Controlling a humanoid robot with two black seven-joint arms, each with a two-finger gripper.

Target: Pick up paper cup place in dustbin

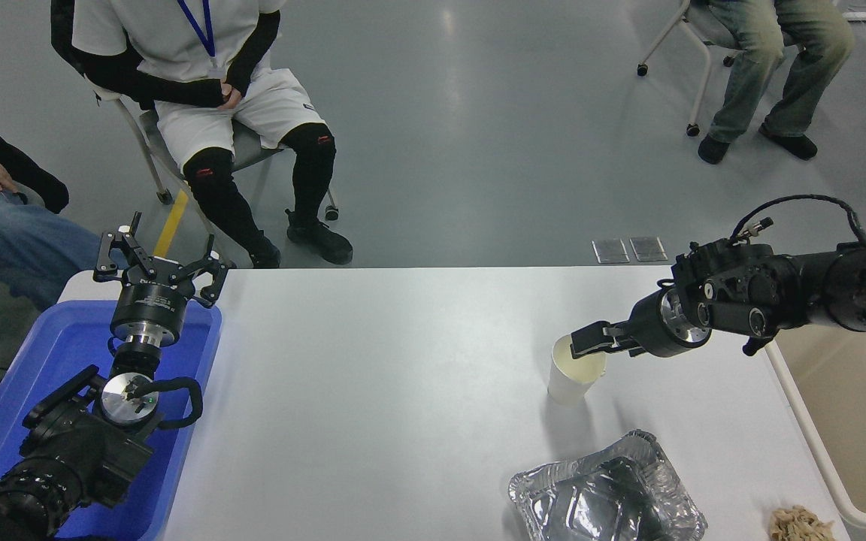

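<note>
Head view shows you the left end effector (158,264) spread over the blue tray (57,353). The right end effector (589,347) hides the paper cup's (570,380) far rim; its grip is unreadable. The dustbin (816,451) is cropped.

Foil tray (606,492) crowds near side (left open).

A blue tray (200,391), crumpled foil tray (606,496) and perhaps a brownish scrap (801,524) occupy the table (403,376).
</note>
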